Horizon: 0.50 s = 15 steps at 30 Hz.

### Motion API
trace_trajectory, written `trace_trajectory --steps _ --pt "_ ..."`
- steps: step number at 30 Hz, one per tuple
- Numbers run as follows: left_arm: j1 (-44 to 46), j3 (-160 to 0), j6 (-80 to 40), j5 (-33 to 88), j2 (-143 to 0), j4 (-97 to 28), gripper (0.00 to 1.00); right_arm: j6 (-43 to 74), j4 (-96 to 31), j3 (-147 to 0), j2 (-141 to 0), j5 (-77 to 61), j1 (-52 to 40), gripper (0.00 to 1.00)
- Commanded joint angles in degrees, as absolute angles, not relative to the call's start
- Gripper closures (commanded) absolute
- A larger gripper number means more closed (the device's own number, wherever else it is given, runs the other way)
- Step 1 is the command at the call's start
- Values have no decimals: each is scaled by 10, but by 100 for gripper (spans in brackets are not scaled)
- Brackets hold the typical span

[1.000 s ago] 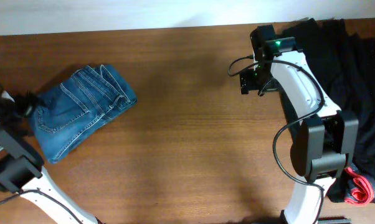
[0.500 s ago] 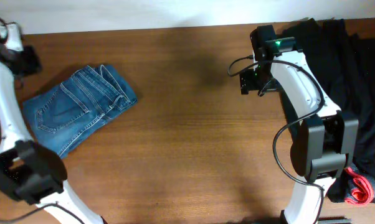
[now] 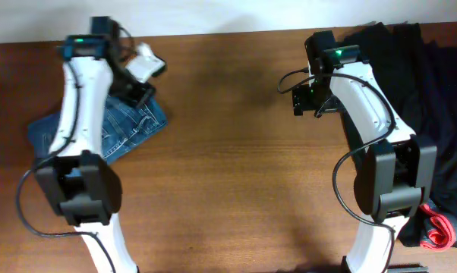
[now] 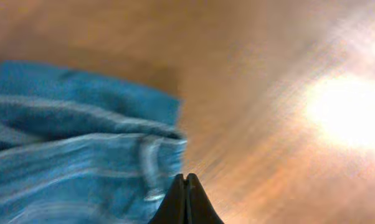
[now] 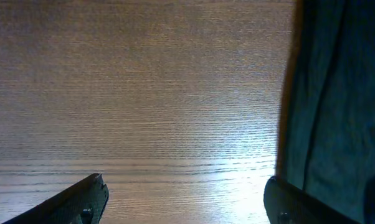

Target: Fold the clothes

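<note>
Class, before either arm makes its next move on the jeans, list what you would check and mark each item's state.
1. Left gripper shut, nothing of the jeans caught: ok.
2. Jeans fully visible overhead: not ok, left arm covers part.
3. Right gripper open and empty: ok.
4. Right gripper clear of black garments: cannot tell, cloth close beside one finger.
5. Left wrist view sharp: not ok, blurred.

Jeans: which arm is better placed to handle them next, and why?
Left. The left gripper, shut, hangs right at the edge of the jeans; the right gripper, open, sits far off beside the black garments.
</note>
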<state>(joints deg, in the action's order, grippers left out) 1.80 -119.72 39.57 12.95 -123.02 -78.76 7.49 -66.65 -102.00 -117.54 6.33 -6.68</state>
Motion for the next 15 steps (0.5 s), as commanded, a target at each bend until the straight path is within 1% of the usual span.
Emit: trace_trajectory --steps 1,7,11,15 --pt "48 -1126 436 136 -1229 -777 99 73 -667 -1019 -1166 62 -63 15" --pt "64 -993 434 124 -1229 -686 99 73 -667 -1019 -1166 62 -63 15" --pt "61 -942 388 25 -1229 -584 99 73 -667 -1019 -1166 62 -63 15" --pt "49 -927 355 -15 -1229 -508 98 73 -667 -1019 -1166 62 -63 15"
